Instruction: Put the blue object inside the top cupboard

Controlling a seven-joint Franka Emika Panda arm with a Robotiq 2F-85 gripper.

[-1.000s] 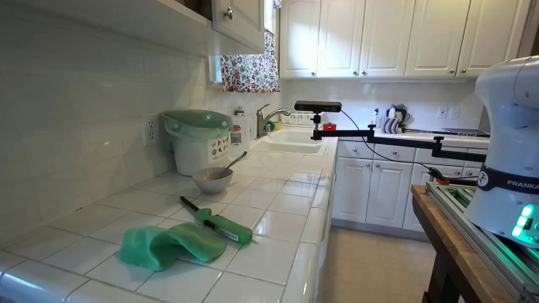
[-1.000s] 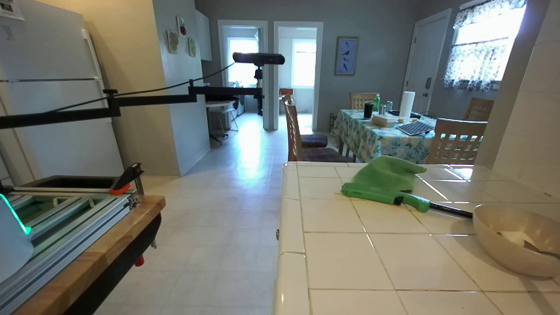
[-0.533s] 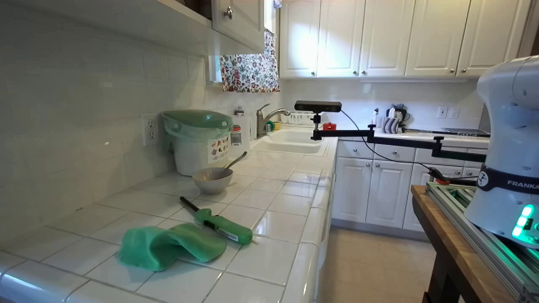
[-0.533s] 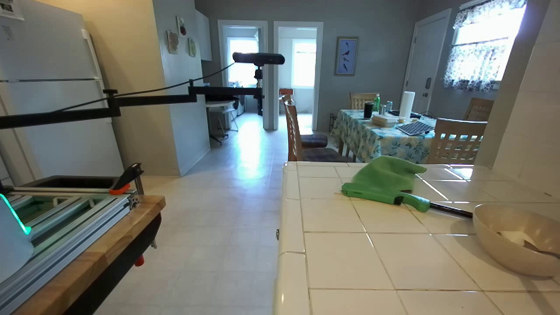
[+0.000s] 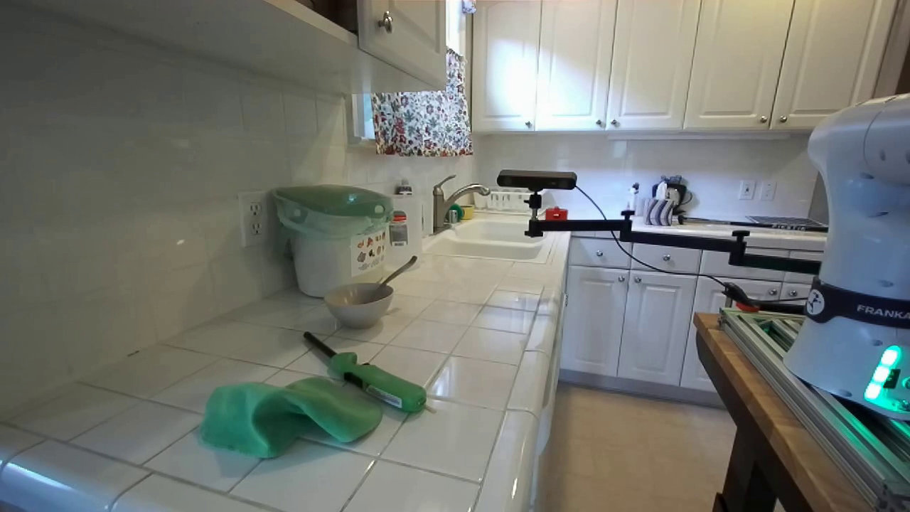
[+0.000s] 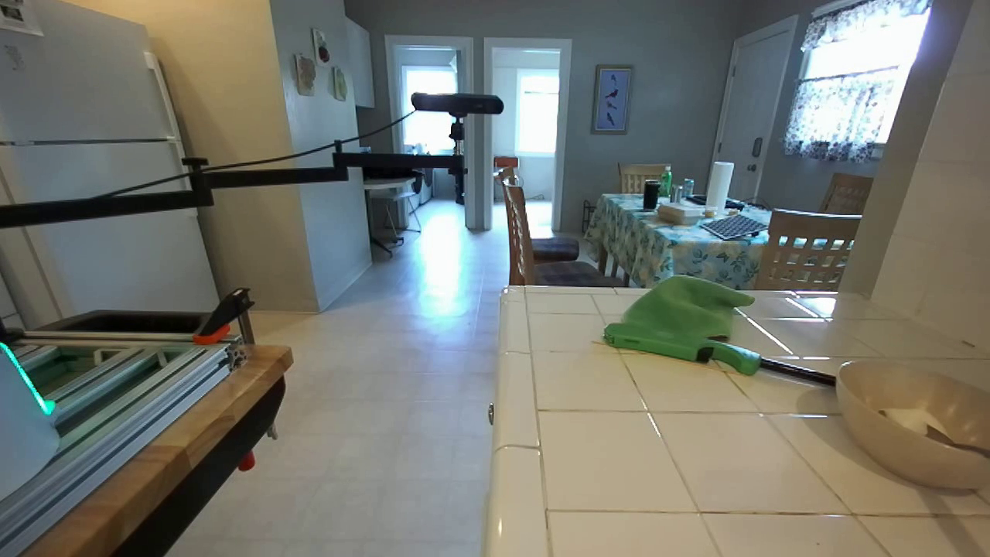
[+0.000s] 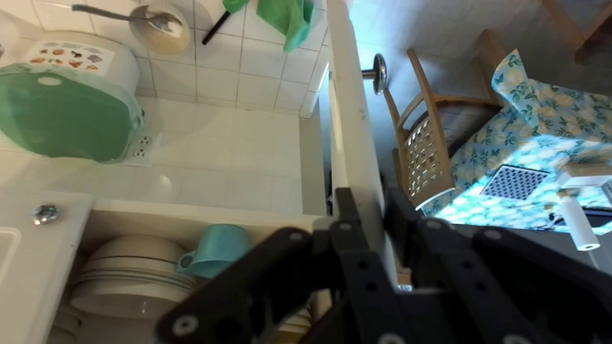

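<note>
The tiled countertop (image 5: 462, 434) and the items on it are unchanged from a second ago. The top cupboard (image 7: 191, 211) stands open; the wrist view is upside down, with the countertop toward its upper edge. The robot arm (image 5: 853, 213) is the only component seen to have moved: in an exterior view its upper link has shifted slightly toward the right edge of the picture. The cupboard door (image 7: 354, 134) is swung out, its edge toward the wrist; any change in its angle cannot be determined.

The gripper (image 7: 369, 198) is visible in the wrist view only. Its fingers stand partly apart, one to each side of the door edge; whether they pinch the door or merely straddle it cannot be told. The bowls (image 7: 134, 274) are stacked inside the cupboard. The cyan mug (image 7: 224, 243) is also inside, on the cupboard floor, just beside the bowls and not between the fingers. The door knob (image 7: 379, 74) projects from the door face, apart from the fingers.

Assessment: placement of the mug appears complete. The slight arm shift is consistent with operating the door or backing away from it. Before any retreat, verify that the fingers clear the door edge; a pinched door would be dragged along.
</note>
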